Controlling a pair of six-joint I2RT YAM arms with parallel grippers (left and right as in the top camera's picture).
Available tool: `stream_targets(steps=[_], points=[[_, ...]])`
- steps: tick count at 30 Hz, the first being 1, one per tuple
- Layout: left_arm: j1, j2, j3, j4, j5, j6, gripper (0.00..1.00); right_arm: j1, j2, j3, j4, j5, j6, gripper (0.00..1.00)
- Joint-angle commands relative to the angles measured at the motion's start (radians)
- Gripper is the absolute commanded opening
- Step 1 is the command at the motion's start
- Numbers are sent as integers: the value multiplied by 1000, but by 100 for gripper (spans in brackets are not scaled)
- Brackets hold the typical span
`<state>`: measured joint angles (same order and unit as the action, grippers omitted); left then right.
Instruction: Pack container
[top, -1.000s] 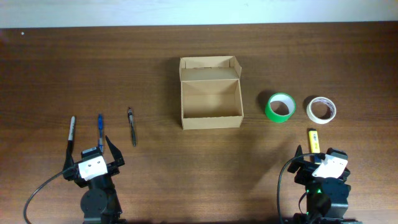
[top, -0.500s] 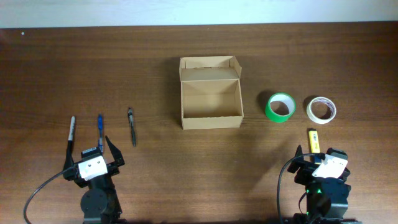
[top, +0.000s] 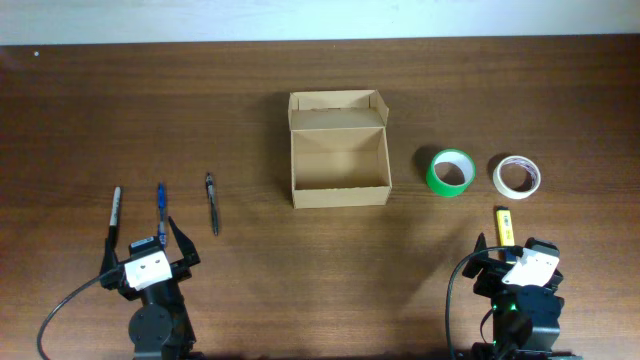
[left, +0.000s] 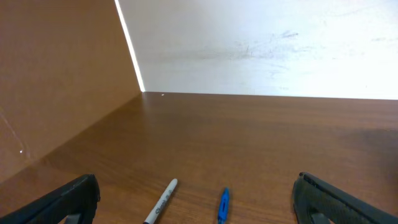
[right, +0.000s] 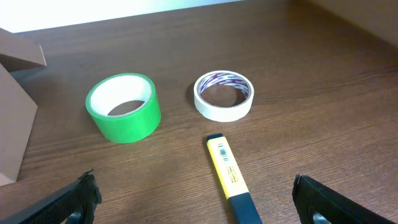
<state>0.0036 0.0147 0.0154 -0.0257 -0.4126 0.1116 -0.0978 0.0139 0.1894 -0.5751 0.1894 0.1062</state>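
The box (top: 339, 150) sits on the desk (top: 300, 290), well ahead of both my claws and between them: off to the right of my left claw (left: 196, 186), off to the left of my right claw (right: 194, 186). Its lid flap stands open on the far side and the inside looks empty.

Nothing has shifted over the last second. Both claws rest spread wide at the near edge, pinching nothing, and every item lies where it lay. So I judge that the packing has not begun, and the first pick is yet to be chosen.

Just ahead of my right claw lies a yellow marker (right: 227, 175), pointing away from me. Beyond it are a white tape (right: 223, 94) and, to its left, a green tape (right: 124, 106), both apart from the box.

Just ahead of my left claw lie a grey marker (top: 115, 205) and a blue pen (top: 160, 200). A dark pen (top: 211, 203) lies further right, toward the box.
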Motion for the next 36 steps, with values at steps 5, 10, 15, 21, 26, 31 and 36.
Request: stream_targets(steps=[5, 10, 15, 21, 26, 31, 36], points=[[6, -10, -6, -13, 381, -13, 99, -6, -10, -6, 31, -16, 8, 99], [6, -6, -5, -35, 699, -232, 99, -6, -10, -6, 18, -194, 26, 99], [6, 12, 29, -47, 700, -370, 99, -6, -10, -4, 52, -371, 285, 99], [6, 226, 287, -184, 480, -269, 99, -6, 63, 146, 105, -362, 291, 99], [11, 599, 613, -315, 412, -106, 99, -6, 320, 425, 78, -336, 209, 99], [83, 1001, 1001, -447, 456, -92, 99, -6, 674, 844, -124, -336, 102, 99], [170, 1319, 1314, -598, 587, -92, 99, -7, 985, 1272, -489, -349, 89, 99]])
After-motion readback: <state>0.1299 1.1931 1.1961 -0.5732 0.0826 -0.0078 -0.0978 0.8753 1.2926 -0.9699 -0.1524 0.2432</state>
